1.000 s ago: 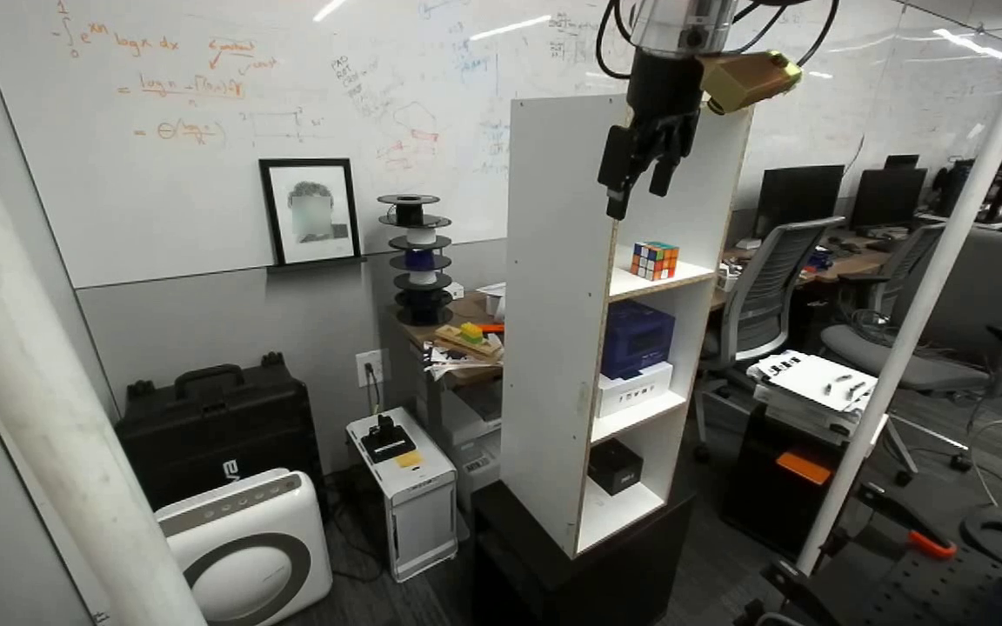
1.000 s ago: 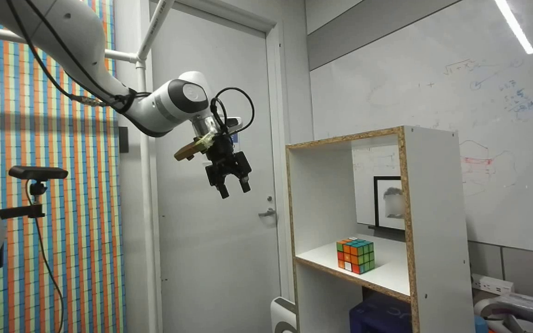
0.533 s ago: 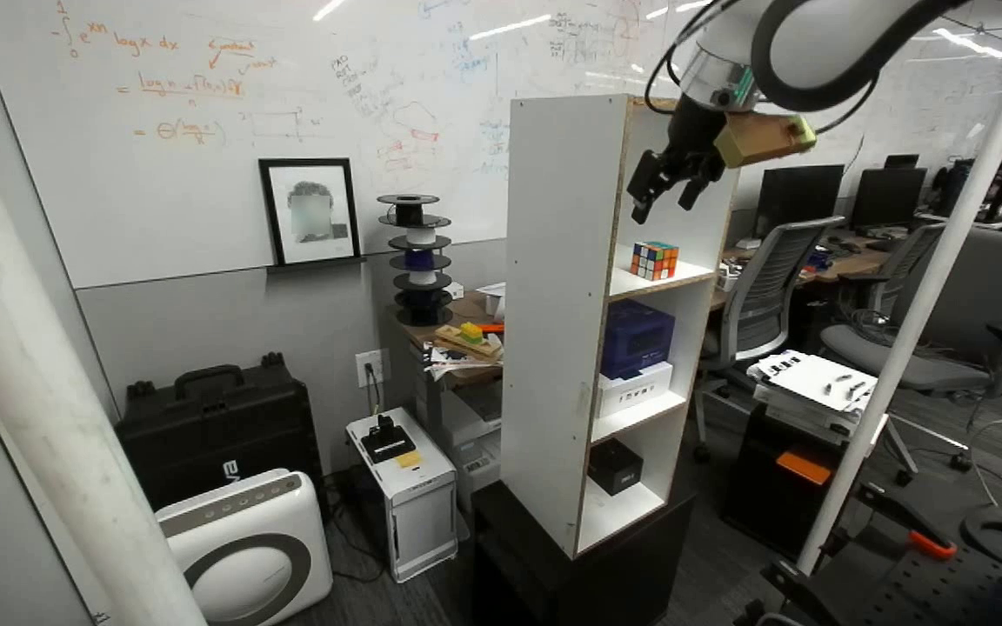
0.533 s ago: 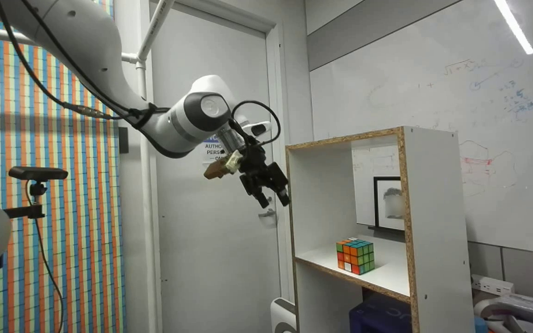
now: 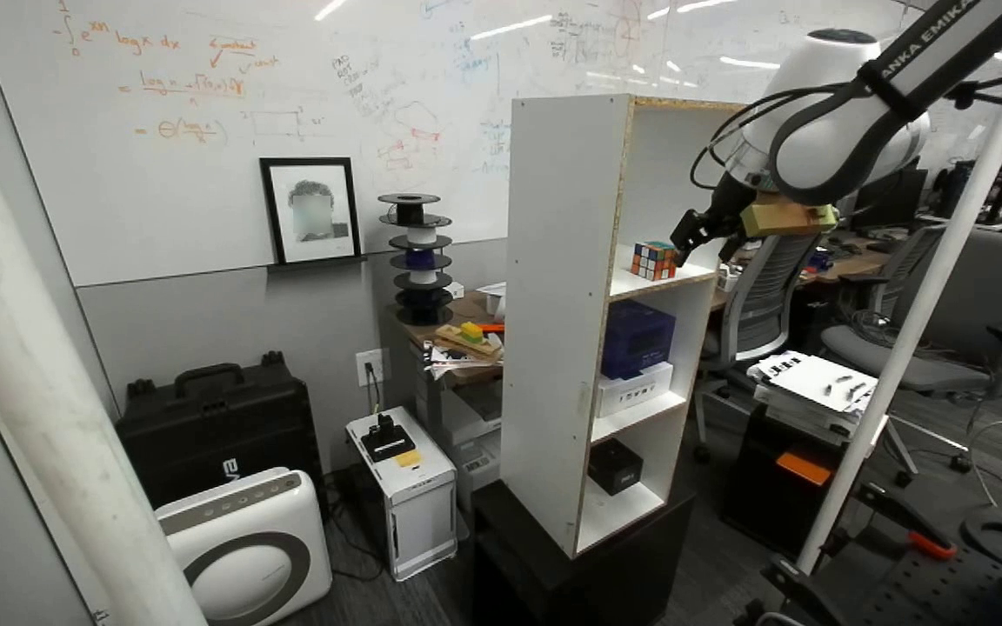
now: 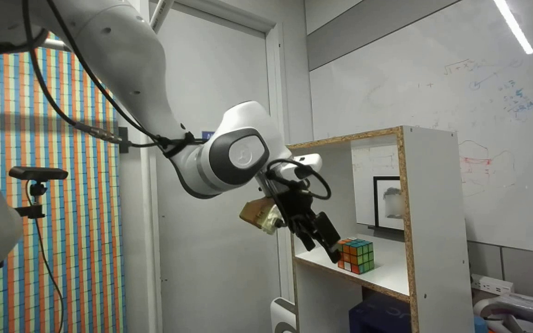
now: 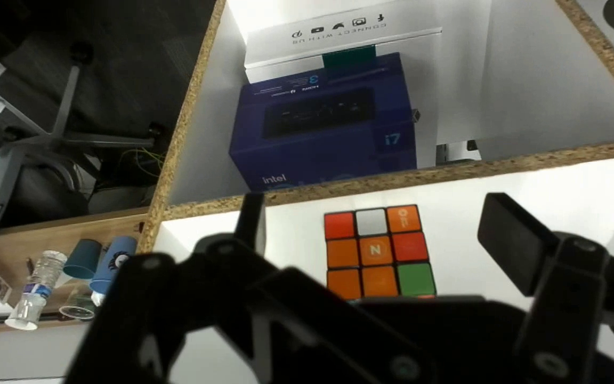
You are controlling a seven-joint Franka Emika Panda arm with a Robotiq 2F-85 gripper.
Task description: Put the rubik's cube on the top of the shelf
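The rubik's cube [image 5: 653, 262] sits on the floor of the uppermost compartment of the white shelf [image 5: 564, 304]. The cube [image 6: 359, 257] and shelf [image 6: 437, 217] show in both exterior views. My gripper [image 5: 704, 253] is open and empty, tilted down at the compartment's open front, close to the cube. In an exterior view my gripper [image 6: 324, 252] has one fingertip overlapping the cube's near edge; touching cannot be told. In the wrist view the cube [image 7: 376, 250] appears between the spread fingers of the gripper [image 7: 379, 229], its lower edge hidden by the gripper.
A dark-blue box [image 5: 638, 339] on a white box [image 5: 637, 391] fills the compartment below the cube. A small black box [image 5: 616, 467] sits in the lowest one. The shelf's side walls and chipboard front edges [image 7: 445, 173] flank the gripper. A white pole [image 5: 927, 261] stands nearby.
My gripper has moved down and forward from above, tilting toward the shelf's uppermost compartment, and is now close to the cube. It has stayed open. The cube has not moved.
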